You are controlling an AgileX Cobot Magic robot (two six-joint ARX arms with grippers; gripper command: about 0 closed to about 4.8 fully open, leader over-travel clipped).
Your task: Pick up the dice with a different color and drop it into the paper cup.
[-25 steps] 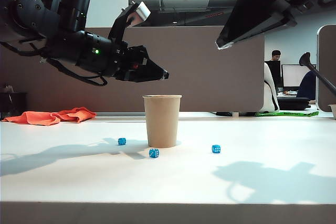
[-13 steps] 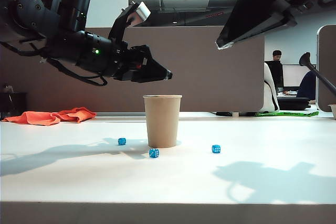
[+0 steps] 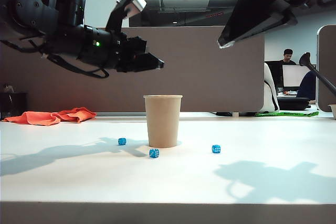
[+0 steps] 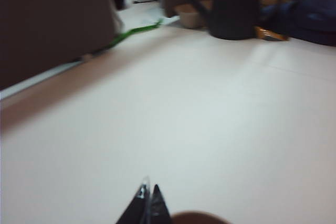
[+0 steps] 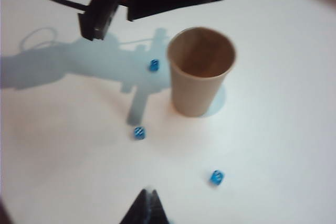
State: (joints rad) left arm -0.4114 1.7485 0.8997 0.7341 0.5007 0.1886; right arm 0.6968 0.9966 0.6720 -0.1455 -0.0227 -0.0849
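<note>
The tan paper cup [image 3: 163,120] stands upright mid-table, and the right wrist view looks into its brown inside [image 5: 202,72]. My left gripper [image 3: 159,65] hangs shut and nearly level just above the cup's rim, slightly to the left. In its own wrist view the tips [image 4: 148,192] are pressed together with nothing between them. High at the right, well above the table, my right gripper [image 3: 222,42] is shut and empty [image 5: 148,196]. The dice with a different color is not visible in any view. Three blue dice [image 3: 122,141] [image 3: 154,153] [image 3: 216,149] lie around the cup's base.
An orange cloth [image 3: 52,116] lies at the back left of the white table [image 3: 252,182]. A brown partition [image 3: 210,72] runs behind the table. At the far right are a black stand [image 3: 314,72] and a seated person [image 3: 287,59].
The left gripper's jaws opened over the cup and have shut again. The gripper has lifted a little and levelled out. The right arm has stayed put.
</note>
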